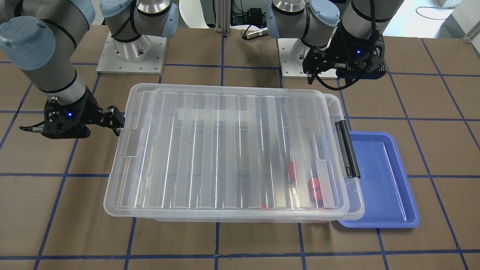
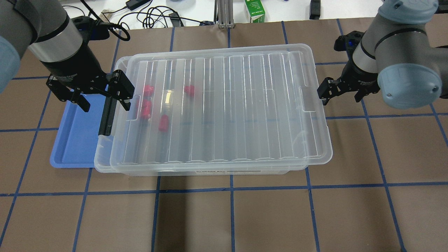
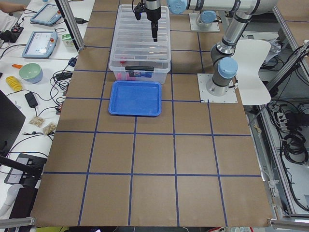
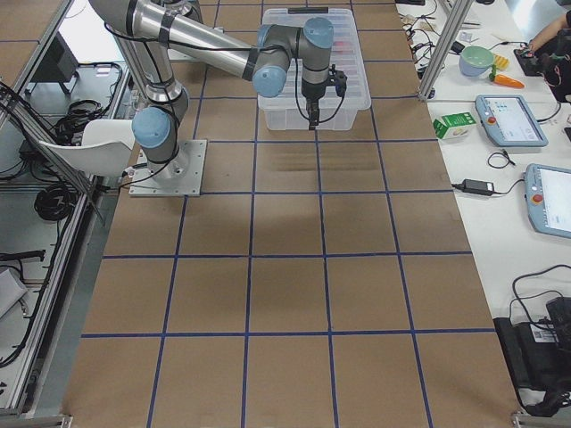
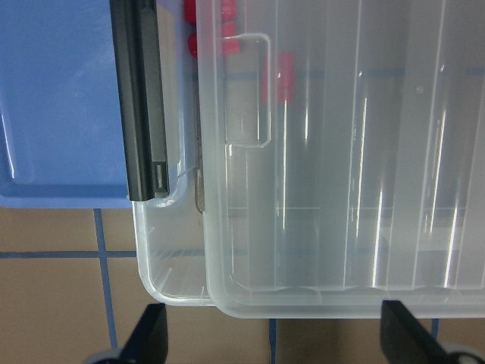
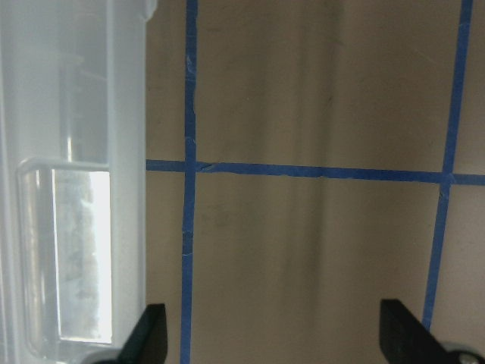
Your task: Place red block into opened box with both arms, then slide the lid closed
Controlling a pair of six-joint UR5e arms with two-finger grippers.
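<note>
At the ends of the box [image 2: 100,161], left gripper [image 2: 102,97] and right gripper [image 2: 340,93] gape empty. The offset lid [image 2: 227,105] likely needs pushing shut.

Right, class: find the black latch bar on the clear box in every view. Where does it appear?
Exterior front-facing: latch bar right of centre.
Overhead exterior: at left.
Exterior left: upper middle, facing the camera.
Exterior right: at the top edge, far end of the box.
Left wrist: upper left.
Right wrist: not in it.
Shared landmark: blue tray right beside it.
</note>
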